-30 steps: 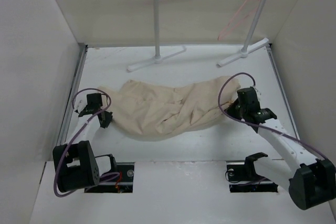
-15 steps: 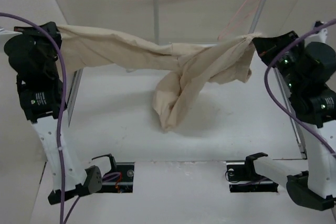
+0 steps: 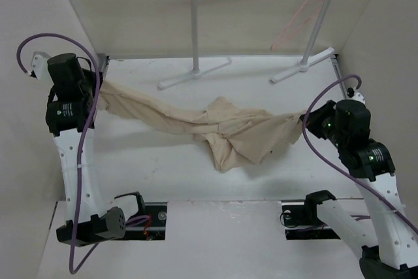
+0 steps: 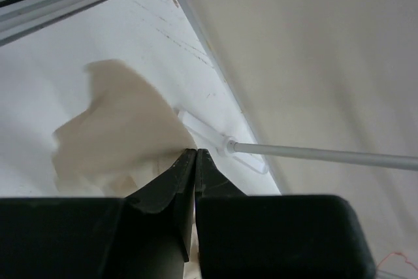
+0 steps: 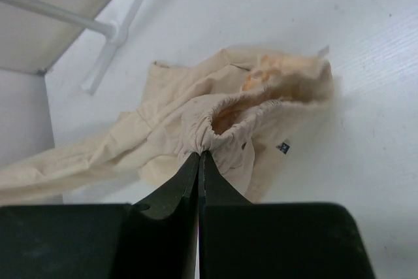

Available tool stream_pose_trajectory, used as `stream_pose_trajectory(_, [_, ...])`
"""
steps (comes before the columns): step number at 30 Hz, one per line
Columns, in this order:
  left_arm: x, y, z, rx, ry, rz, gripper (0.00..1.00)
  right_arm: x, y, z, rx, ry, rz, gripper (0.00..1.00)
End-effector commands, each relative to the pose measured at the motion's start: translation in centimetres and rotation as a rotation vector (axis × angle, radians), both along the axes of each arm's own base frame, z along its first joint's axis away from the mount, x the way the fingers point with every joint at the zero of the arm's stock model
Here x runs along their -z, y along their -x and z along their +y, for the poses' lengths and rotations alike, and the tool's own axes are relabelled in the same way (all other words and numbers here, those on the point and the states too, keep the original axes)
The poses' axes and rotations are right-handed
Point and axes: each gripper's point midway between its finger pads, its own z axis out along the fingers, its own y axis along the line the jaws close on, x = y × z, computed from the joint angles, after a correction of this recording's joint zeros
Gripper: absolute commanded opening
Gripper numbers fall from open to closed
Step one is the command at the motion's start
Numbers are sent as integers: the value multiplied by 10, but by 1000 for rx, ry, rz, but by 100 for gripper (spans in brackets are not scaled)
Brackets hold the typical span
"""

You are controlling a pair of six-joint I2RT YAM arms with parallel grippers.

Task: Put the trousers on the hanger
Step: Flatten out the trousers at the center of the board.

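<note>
The left gripper (image 4: 196, 151) has its 2 fingers pressed together with no gap showing between them, and a fold of the trousers (image 3: 228, 132) comes out from between their tips; in the overhead view this end of the cloth is held up off the table (image 3: 163, 174), close to the left wall. The right gripper (image 5: 199, 153) is closed just as tightly; its fingertips pinch the gathered edge of an opening in the cloth, which gapes just beyond the tips, and a small dark label (image 5: 283, 147) sits on the cloth beside it. Between the 2 grippers the trousers run as a loose band across the middle of the table; the left part is stretched in the air; the middle sags, and a crumpled fold rests on the table, nearer the right arm than the left. The hanger (image 3: 297, 21) hangs by its hook from the right end of the bar of the rack (image 3: 194, 24) at the far side, well apart from the trousers and from both grippers. The rack stands on 2 white feet on the far part of the table; 1 foot shows behind the cloth in each wrist view.
</note>
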Motion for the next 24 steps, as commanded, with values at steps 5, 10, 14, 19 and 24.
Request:
stream_pose_trajectory(5, [-65, -38, -27, 95, -66, -150, 1, -45, 8, -9, 31, -2, -162, 4])
stream_pose_trajectory(10, [-24, -117, 5, 7, -99, -30, 1, -34, -14, -26, 109, 1, -147, 4])
stream_pose_trajectory(14, [18, -187, 4, 102, -206, 125, 32, -43, -34, -31, 128, -13, -158, 4])
stream_pose_trajectory(19, [72, -138, -56, 304, -258, 306, 60, -24, -41, -30, 129, -7, -106, 4])
stream_pose_trajectory(24, [122, -25, -129, 479, -228, 291, 55, 4, -42, -17, 88, -11, -59, 5])
